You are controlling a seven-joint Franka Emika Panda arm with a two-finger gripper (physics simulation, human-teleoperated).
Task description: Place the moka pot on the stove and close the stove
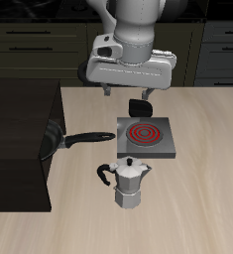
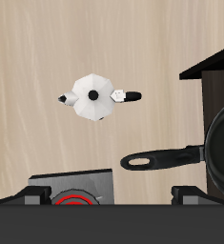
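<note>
exterior view: the gripper (image 1: 122, 91) hangs over the far part of the table (image 1: 202, 189), above and behind the stove (image 1: 146, 137), touching nothing. two short dark fingers (image 1: 107, 91) point down from the pale hand body; the jaws stand spread, with nothing between them. the stove is a flat grey square with a red spiral coil lit up and a black knob part at its far edge. the moka pot (image 1: 130, 183) stands upright on the bare wood just nearer the table's front edge than the stove, close to it but apart, black handle to one side, spout to the other. a black frying pan (image 1: 60, 140) sits partly inside the open side of a large black box (image 1: 22, 149), its handle reaching toward the stove

wrist view: the moka pot (image 2: 95, 96) is seen from straight above, faceted silver with the dark lid knob at centre, alone on the wood. the stove (image 2: 77, 189) shows only as a grey edge with a bit of red coil, mostly hidden behind the gripper's dark body. the pan handle (image 2: 161, 157) lies between pot and box (image 2: 214, 67). fingertips are hard to make out here, probably the dark blocks at the frame edge
</note>
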